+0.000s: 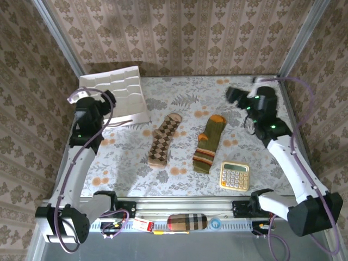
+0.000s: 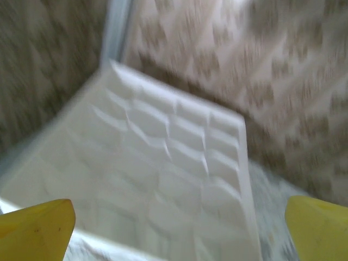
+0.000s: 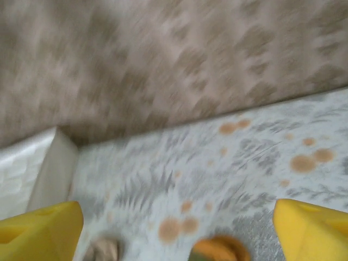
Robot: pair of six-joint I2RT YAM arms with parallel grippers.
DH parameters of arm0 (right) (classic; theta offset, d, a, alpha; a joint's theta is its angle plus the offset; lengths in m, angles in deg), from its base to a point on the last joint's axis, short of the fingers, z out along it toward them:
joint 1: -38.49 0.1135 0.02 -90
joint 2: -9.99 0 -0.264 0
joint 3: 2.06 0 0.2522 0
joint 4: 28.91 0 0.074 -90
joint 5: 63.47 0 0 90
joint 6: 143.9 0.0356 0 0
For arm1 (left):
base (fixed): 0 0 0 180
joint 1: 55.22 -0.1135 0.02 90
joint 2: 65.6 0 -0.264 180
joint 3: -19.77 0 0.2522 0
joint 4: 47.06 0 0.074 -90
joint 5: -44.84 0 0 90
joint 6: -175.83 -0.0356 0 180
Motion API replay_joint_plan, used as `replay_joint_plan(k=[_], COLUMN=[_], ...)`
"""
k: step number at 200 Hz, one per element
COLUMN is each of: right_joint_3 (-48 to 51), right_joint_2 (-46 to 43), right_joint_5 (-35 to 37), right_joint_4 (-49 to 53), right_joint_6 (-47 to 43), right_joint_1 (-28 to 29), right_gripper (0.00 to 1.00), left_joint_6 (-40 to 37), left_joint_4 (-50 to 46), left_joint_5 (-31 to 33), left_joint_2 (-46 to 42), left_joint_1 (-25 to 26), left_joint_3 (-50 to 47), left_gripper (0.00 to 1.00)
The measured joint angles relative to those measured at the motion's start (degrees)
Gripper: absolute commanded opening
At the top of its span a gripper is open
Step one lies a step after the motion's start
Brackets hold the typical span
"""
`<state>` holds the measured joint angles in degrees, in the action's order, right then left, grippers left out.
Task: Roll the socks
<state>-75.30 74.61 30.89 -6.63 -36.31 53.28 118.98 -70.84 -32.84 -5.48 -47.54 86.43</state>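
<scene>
Argyle sock (image 1: pixel 163 141) and green sock (image 1: pixel 208 144) lie flat and unrolled on the table (image 1: pixel 179 103); neither gripper holds anything.
Top external: the two socks lie side by side mid-table, not touching, toes toward the far wall. A calculator (image 1: pixel 234 175) sits near the green sock's cuff, a white tray (image 1: pixel 117 98) is in the far left corner, and a plaid case (image 1: pixel 187 222) rests on the front rail. Left wrist: the left gripper (image 2: pixel 176 228) has its yellow fingers spread wide, the blurred tray ahead of it. Right wrist: the right gripper (image 3: pixel 175 231) is likewise spread, with the green sock's orange toe at the bottom edge.
</scene>
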Motion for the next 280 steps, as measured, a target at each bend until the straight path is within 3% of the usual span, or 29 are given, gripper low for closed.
replay_joint_plan(k=[48, 82, 126, 157, 229, 254, 280], right_joint_3=[16.00, 19.34, 15.19, 10.47, 5.90, 5.70, 5.40], right_joint_2=[-0.48, 10.49, 25.66, 32.79, 39.54, 40.61, 41.72], right_joint_5=[-2.75, -4.74, -4.79, -4.55, -3.26, -2.45, -1.46], right_joint_4=[-5.18, -7.15, -13.05, -15.85, -16.11, -16.13, -16.15], right_joint_6=[-30.10, -44.65, -52.46, -54.66, -54.53, -53.59, -52.30], right_joint_1=[32.92, 43.19, 45.81, 45.81, 45.90, 45.92, 45.99], right_gripper=[0.78, 0.73, 0.72, 0.60, 0.43, 0.31, 0.06], left_joint_6=[11.19, 18.29, 23.74, 26.05, 28.41, 28.41, 28.39], left_joint_4=[-14.05, -14.36, -10.97, -7.65, -4.83, -4.87, -5.95], left_joint_5=[-15.96, -24.76, -30.60, -32.37, -34.25, -34.60, -34.62], left_joint_2=[2.01, 4.28, 8.66, 10.75, 11.74, 11.74, 10.73], left_joint_1=[10.78, 14.62, 16.04, 16.68, 16.65, 16.28, 14.69], left_joint_3=[-8.31, -17.18, -20.26, -21.20, -23.28, -23.28, -23.26], left_gripper=[0.44, 0.28, 0.19, 0.16, 0.15, 0.16, 0.21])
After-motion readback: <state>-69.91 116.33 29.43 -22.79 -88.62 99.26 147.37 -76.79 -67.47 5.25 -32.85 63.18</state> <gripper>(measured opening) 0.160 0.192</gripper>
